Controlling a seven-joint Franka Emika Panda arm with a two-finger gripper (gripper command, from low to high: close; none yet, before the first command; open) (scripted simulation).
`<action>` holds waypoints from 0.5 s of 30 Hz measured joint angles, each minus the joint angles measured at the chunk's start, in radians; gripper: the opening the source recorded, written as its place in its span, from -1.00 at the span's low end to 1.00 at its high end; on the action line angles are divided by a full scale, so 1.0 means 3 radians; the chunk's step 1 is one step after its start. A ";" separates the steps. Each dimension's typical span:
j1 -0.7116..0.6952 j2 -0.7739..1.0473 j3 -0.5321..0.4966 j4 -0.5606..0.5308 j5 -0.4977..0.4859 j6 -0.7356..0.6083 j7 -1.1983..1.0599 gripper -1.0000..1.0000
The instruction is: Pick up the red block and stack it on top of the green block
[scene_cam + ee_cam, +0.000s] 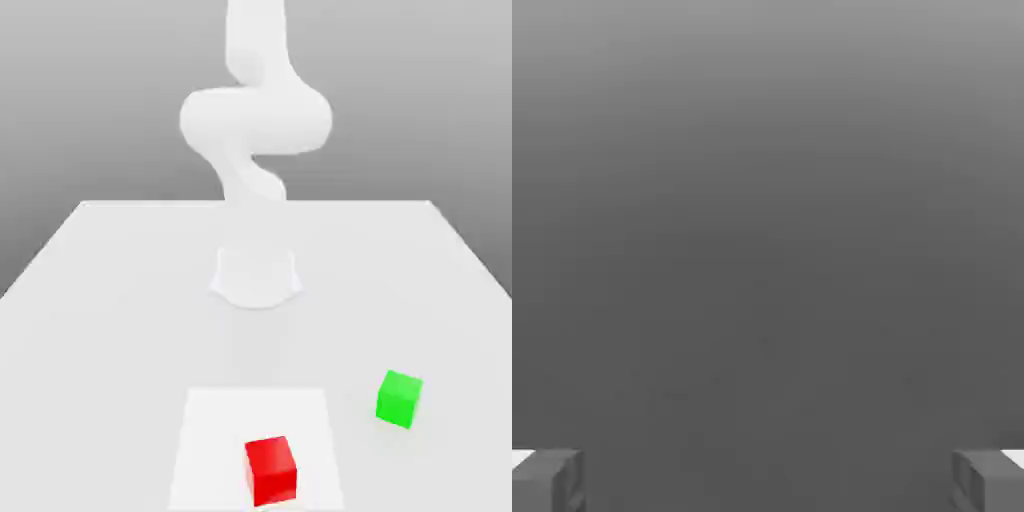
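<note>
A plain white table (110,260) under a flat grey backdrop. The red block (271,469) sits on the table at the near edge, on a slightly brighter square patch (215,430). The green block (399,398) rests a little farther back, toward the exterior view's right, apart from it. Beyond both, the white Panda arm (255,120) rises from its round base (256,277) at the far middle. The gripper (768,480) is spread wide with nothing between its fingers (547,478). By my reading nothing is done yet: reaching, grasping, lifting and stacking all remain
</note>
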 joint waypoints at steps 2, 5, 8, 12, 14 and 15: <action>0.0034 0.0257 -0.0024 -0.0055 0.0014 0.0104 -0.0065 0.00; 0.0079 0.0625 -0.0055 -0.0132 0.0036 0.0251 -0.0160 0.00; 0.0120 0.0988 -0.0081 -0.0209 0.0058 0.0397 -0.0254 0.00; 0.0160 0.1471 -0.0101 -0.0311 0.0089 0.0591 -0.0380 0.00; 0.0175 0.1713 -0.0104 -0.0362 0.0101 0.0687 -0.0440 0.00; 0.0183 0.1834 -0.0107 -0.0387 0.0106 0.0735 -0.0469 0.00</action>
